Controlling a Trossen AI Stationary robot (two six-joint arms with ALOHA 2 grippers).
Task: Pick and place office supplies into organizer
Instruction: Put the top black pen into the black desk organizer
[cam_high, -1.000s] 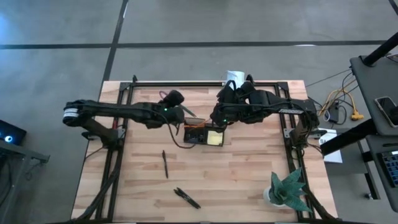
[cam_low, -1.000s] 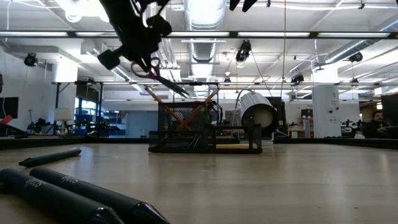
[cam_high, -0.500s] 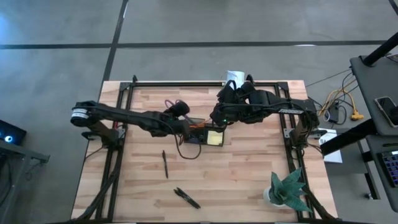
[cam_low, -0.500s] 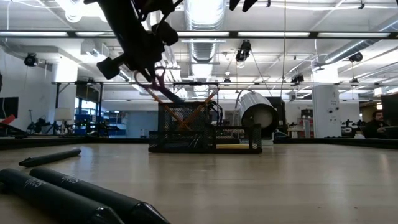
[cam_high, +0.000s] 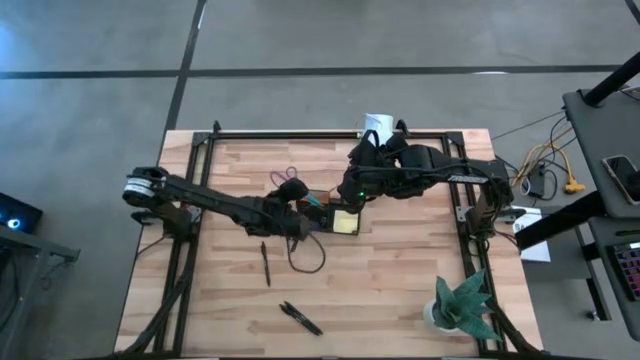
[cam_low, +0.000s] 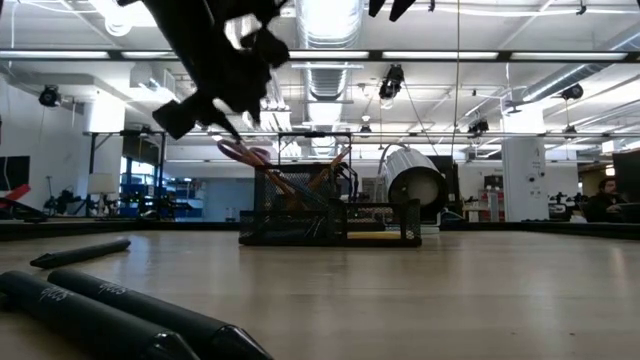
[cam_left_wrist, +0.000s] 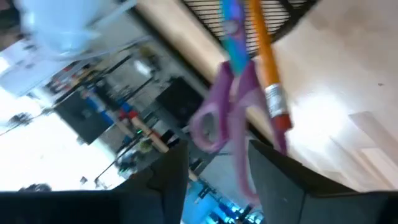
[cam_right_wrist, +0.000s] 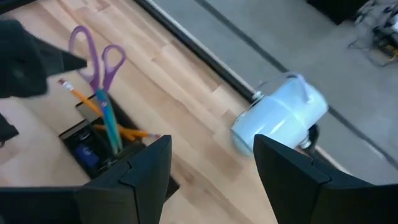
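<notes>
I have the left gripper (cam_high: 300, 222) just beside the organizer (cam_high: 330, 217), fingers released — the scissors (cam_right_wrist: 94, 57) stand blades-down in a compartment with the pencil (cam_left_wrist: 266, 74). I judge this placing step done. Next I must back away without snagging the handles, then fetch the pen (cam_high: 265, 263) or the dark markers (cam_high: 300, 318) near the front of the wooden bench (cam_high: 400, 280). The right gripper (cam_high: 352, 192) hovers by the organizer, fingers spread and empty. Beyond: a lit workshop.

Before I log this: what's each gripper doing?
Left gripper: open, scissors released into organizer.
Right gripper: open, empty.
</notes>
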